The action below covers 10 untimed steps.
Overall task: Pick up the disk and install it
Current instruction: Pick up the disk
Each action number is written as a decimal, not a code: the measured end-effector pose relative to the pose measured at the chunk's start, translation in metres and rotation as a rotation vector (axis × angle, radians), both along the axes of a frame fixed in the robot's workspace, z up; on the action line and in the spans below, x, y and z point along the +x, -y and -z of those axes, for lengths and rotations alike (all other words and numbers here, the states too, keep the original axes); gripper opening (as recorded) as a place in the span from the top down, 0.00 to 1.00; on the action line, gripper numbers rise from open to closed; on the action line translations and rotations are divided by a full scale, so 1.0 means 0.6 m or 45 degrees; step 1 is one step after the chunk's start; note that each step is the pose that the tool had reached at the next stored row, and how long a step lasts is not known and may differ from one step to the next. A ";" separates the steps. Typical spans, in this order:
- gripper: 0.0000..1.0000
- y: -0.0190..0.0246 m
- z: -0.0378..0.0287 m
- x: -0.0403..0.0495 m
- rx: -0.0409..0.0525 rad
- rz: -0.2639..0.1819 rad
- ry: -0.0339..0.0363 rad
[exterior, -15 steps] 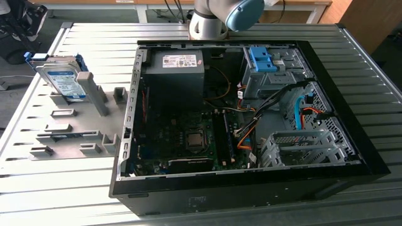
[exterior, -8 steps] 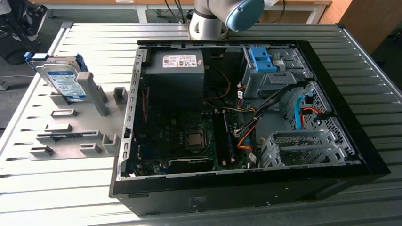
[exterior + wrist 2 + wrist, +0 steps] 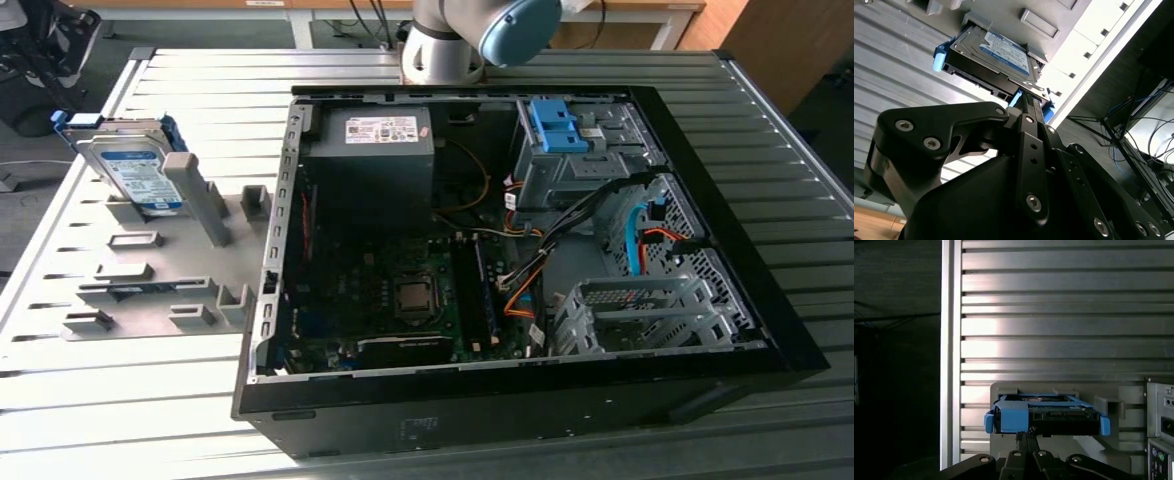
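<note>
**Closed gripper lined up on the racked disk**

The gripper (image 3: pixel 1025 436) has its fingers drawn together with nothing between them. It points at the disk (image 3: pixel 1046 415), which looks apart from the tips. The disk stands on edge in a grey rack (image 3: pixel 160 290) just beside the open computer case (image 3: pixel 787 350), on the exterior view's left of it.

To take the disk cleanly, I judge the jaws must open wider than the drive, centre on its blue rails, and then lift it straight out of the slot so nothing snags.

Count: one gripper, one disk, one rack, one case, and one bare blue bracket (image 3: pixel 558 125) inside the case.
</note>
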<state>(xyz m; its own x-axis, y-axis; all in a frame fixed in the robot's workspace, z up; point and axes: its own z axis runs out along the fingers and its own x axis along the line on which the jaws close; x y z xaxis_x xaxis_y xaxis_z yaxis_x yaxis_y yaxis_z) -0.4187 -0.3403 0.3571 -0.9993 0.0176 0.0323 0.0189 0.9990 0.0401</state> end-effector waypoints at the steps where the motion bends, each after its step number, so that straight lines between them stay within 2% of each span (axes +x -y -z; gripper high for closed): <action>1: 0.89 0.0000 0.000 0.000 0.000 -0.003 -0.0001; 10: 0.89 0.0000 0.000 0.000 0.000 -0.030 0.0000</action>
